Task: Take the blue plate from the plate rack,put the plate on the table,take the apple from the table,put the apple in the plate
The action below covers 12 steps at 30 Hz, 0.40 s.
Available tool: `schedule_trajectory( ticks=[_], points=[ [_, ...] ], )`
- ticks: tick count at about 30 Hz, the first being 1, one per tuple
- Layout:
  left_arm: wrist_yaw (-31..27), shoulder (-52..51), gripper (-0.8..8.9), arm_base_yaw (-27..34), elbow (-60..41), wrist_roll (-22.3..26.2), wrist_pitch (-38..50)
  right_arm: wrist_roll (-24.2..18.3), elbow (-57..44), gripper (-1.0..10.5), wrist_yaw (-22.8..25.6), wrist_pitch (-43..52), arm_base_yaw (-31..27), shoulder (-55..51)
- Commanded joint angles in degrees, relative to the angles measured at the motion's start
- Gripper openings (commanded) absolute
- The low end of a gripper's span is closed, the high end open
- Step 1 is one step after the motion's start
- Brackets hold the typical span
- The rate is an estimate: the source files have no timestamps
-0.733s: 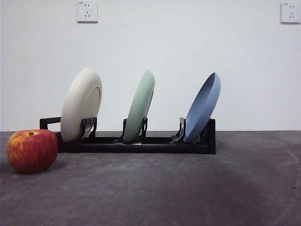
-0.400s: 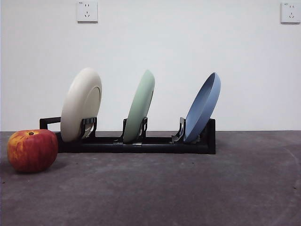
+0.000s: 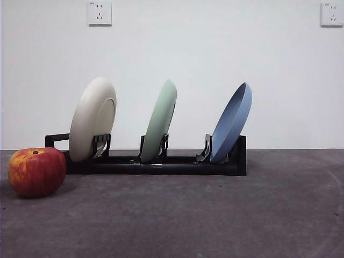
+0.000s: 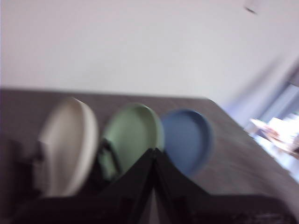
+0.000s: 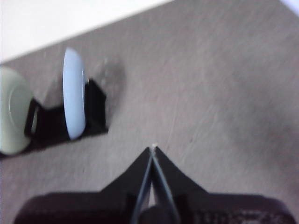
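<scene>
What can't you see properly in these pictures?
- Round red apple with yellow streaks: in the front view only; neither wrist view shows it.
- Both claws: absent from the front view.
- Long black plate rack: blurred in the left wrist view, partly hidden by the left claw.
- Pale green plate: cut off by the right wrist view's edge.

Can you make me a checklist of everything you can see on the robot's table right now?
Surface: dark grey table, rough.
Job's things: blue plate leaning in the black rack, at one end; red apple on the table beside the other end.
Clutter: cream plate and green plate, also in the rack.
Grippers: left gripper shut, facing the plates; right gripper shut, above bare table near the blue plate. Neither holds anything.
Cables: nothing seen.
Surroundings: white wall, two sockets.
</scene>
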Motion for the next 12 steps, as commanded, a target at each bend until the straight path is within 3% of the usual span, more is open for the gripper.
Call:
schedule_trajectory(
  ticks=[1, 7, 12],
  points=[
    [7.1, 6.2, -0.04, 0.1, 3.1, -3.9, -0.7, 0.2, 0.5, 0.0, -3.1, -2.0, 0.0, 2.8],
    [11.5, 21.6, -0.06, -4.7, 12.8, -5.2, -3.6, -4.4, 0.4, 0.0, -9.8, -6.2, 0.0, 9.6],
    [11.5, 37.6, -0.06, -14.0, 28.4, -4.9, -8.6, -5.4, 0.4, 0.0, -9.7, -5.6, 0.0, 13.4]
  ],
)
